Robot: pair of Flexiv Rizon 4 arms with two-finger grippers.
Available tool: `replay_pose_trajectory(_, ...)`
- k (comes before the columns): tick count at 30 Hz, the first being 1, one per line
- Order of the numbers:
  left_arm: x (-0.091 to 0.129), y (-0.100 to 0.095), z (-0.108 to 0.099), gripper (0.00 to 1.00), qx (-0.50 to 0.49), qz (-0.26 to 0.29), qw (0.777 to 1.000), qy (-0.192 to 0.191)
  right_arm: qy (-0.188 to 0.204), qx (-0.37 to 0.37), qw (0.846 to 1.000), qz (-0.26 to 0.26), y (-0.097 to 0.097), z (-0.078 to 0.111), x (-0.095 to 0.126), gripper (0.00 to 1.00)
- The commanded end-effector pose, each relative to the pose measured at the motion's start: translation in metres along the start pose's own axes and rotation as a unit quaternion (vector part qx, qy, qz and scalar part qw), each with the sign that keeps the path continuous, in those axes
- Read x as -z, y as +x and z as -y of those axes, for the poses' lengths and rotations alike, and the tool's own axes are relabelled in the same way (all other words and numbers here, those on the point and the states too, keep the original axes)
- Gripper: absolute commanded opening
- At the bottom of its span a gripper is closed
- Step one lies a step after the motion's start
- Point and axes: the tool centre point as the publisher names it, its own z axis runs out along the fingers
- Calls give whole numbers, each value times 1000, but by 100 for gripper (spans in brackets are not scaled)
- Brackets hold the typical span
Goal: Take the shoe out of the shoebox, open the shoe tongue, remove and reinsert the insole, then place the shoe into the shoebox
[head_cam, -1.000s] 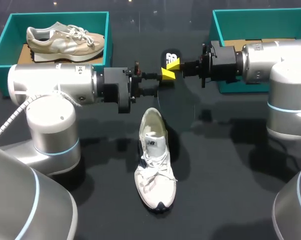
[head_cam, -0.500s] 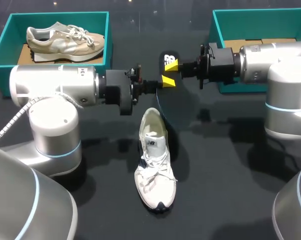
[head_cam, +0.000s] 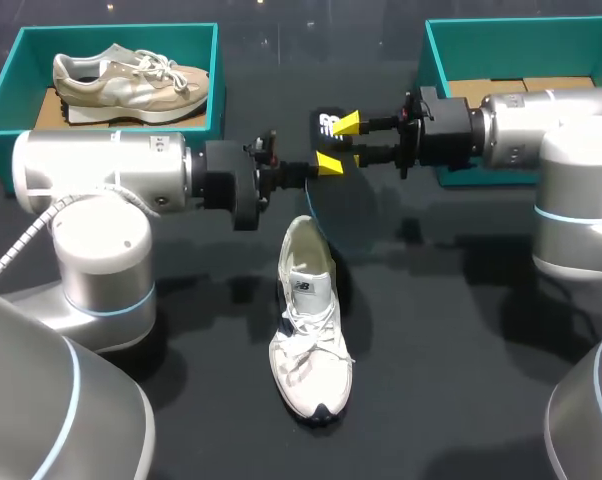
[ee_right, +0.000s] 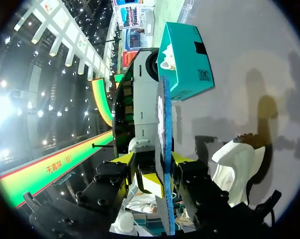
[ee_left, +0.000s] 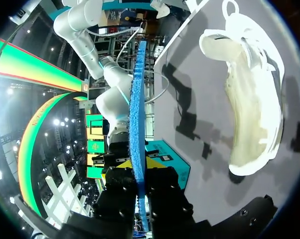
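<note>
Head view shows the insole [head_cam: 328,122] held in the air between the two arms, above the table [head_cam: 461,350] and just beyond the heel of the shoe [head_cam: 309,320]. The left gripper [head_cam: 316,168] is clamped narrow on it. In the left wrist view the insole runs edge-on straight between that gripper's fingers. The right gripper [head_cam: 343,142] stands wide, with a finger on either side of the insole and, as far as I can tell, touching neither face.

The step in hand looks like reinsertion, with the left arm carrying. To do it well:
- The right gripper should draw straight back, so neither finger drags the insole out of line.
- The left should then tip the toe end down into the shoe's mouth.
- It should slide the insole forward under the tongue, not push it down flat, since a soft insole buckles easily.
- The right could steady the heel, because the shoe lies loose on the table.

The insole is thin and stands on edge, dark on one face with a pale mark and blue on the other. The shoe is white and laced. It lies upright with its toe toward the robot and its mouth open. The right box [head_cam: 501,25], teal, sits beyond the right arm. The left box [head_cam: 111,30] holds a beige shoe [head_cam: 131,80].
</note>
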Motion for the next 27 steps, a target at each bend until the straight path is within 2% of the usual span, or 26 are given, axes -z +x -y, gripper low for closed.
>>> replay_pose_trajectory(1,25,2,5,0,27,-4,1000,0,-4,13,1000,-4,5,11,16,100)
replay_pose_trajectory(5,41,4,6,0,99,15,995,24,-4,25,1000,-17,6,16,22,100)
replay_pose_trajectory(7,50,5,6,0,127,15,991,28,-4,25,1000,-17,6,16,22,100)
replay_pose_trajectory(8,53,5,8,0,107,-1,994,17,-4,25,1000,-17,6,16,22,100)
replay_pose_trajectory(20,53,5,8,0,107,-1,994,17,-4,25,1000,-17,6,16,22,100)
replay_pose_trajectory(23,56,1,5,0,259,-8,964,58,-4,25,1000,-17,6,16,22,100)
replay_pose_trajectory(25,64,-1,2,0,384,-12,917,108,-4,25,1000,-17,6,16,22,100)
replay_pose_trajectory(27,72,0,0,0,487,-11,862,139,-4,25,1000,-17,6,16,22,100)
